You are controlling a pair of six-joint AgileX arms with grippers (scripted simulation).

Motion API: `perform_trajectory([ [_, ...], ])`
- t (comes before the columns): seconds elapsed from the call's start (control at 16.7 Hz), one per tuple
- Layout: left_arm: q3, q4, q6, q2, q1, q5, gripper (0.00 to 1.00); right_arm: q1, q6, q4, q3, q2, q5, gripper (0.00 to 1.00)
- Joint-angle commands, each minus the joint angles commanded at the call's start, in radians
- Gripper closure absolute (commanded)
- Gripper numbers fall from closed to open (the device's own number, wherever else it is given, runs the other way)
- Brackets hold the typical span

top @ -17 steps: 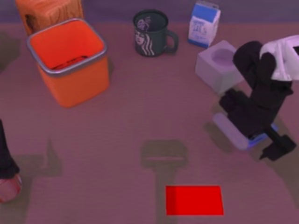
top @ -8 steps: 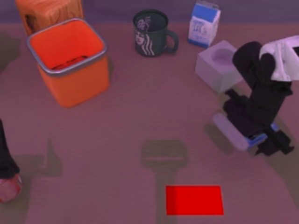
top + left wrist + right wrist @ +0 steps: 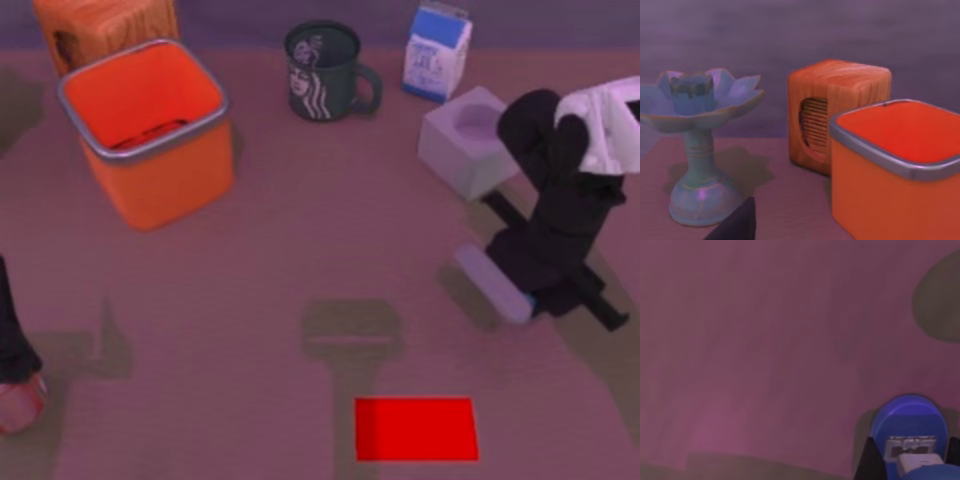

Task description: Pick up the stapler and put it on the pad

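The blue stapler (image 3: 497, 287) lies on the table at the right, its far end hidden under my right arm. My right gripper (image 3: 558, 292) is down on it. In the right wrist view the stapler's rounded blue end (image 3: 910, 422) sticks out between two dark fingers (image 3: 869, 462) that press against its sides, so the gripper (image 3: 910, 465) is shut on it. The flat red pad (image 3: 416, 428) lies near the front edge, to the left of the stapler, with nothing on it. My left gripper (image 3: 15, 395) is parked at the front left corner, one finger (image 3: 740, 225) set wide.
An orange bin with a metal rim (image 3: 150, 130) and a wooden block (image 3: 105, 25) stand at the back left. A dark mug (image 3: 325, 70), a milk carton (image 3: 437, 50) and a pale box (image 3: 470, 140) line the back. A lotus-shaped stand (image 3: 695, 150) shows in the left wrist view.
My right gripper has come down over the stapler, and its fingers have closed in on the sides. The stapler has stayed in place. The left arm is still.
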Motion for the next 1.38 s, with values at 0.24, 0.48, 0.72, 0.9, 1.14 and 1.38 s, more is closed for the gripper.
perform_trajectory([
  [0.24,0.000,0.000,0.000,0.000,0.000,0.000,0.00,0.000,0.000,0.000,0.000,0.000,0.000,1.00],
  [0.48,0.000,0.000,0.000,0.000,0.000,0.000,0.00,-0.002,0.001,0.000,0.001,-0.002,0.000,1.00],
  [0.72,0.000,0.000,0.000,0.000,0.000,0.000,0.00,-0.001,-0.003,-0.074,0.055,-0.027,0.000,1.00],
  [0.9,0.000,0.000,0.000,0.000,0.000,0.000,0.00,0.003,-0.006,-0.217,0.136,-0.075,0.000,1.00],
  [1.14,0.000,0.000,0.000,0.000,0.000,0.000,0.00,0.006,-0.004,-0.351,0.219,-0.132,-0.001,1.00],
  [1.38,0.000,0.000,0.000,0.000,0.000,0.000,0.00,0.002,-0.002,-0.356,0.222,-0.133,-0.001,1.00],
])
